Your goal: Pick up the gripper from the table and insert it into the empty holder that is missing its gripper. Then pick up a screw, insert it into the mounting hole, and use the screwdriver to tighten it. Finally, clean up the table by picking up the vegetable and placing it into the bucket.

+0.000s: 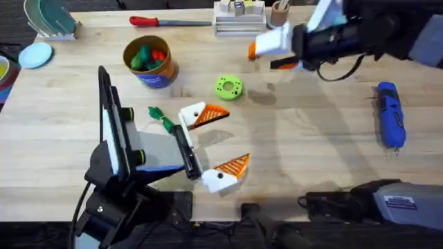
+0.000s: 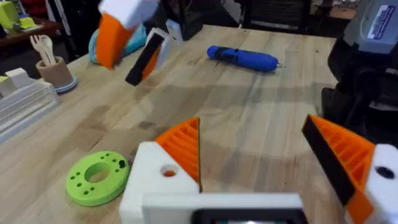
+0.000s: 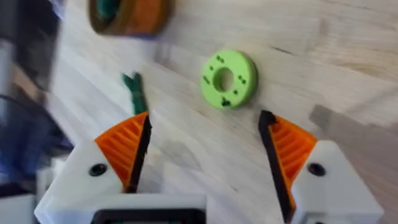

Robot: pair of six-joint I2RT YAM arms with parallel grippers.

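Observation:
My left gripper (image 1: 234, 138) lies low over the table's middle, open, both white fingers carrying orange ribbed pads (image 2: 185, 147). The thin green vegetable (image 1: 160, 119) lies on the wood just left of its far finger. My right gripper (image 1: 261, 57) hangs open above the back middle, its orange pads (image 3: 127, 149) both in place, looking down on the green ring disc. The orange bucket (image 1: 149, 61) with a blue band stands back left, holding green and red toy foods. The blue screwdriver (image 1: 390, 114) lies at the far right. A loose gripper and an empty holder are out of view; a black screw stands in the green ring disc.
A green ring disc (image 1: 228, 87) lies between the two grippers. A red-handled tool (image 1: 169, 22), a white rack (image 1: 239, 17) and a tan pen cup (image 1: 279, 12) line the back edge. A light-blue plate (image 1: 36, 55) sits at the far left.

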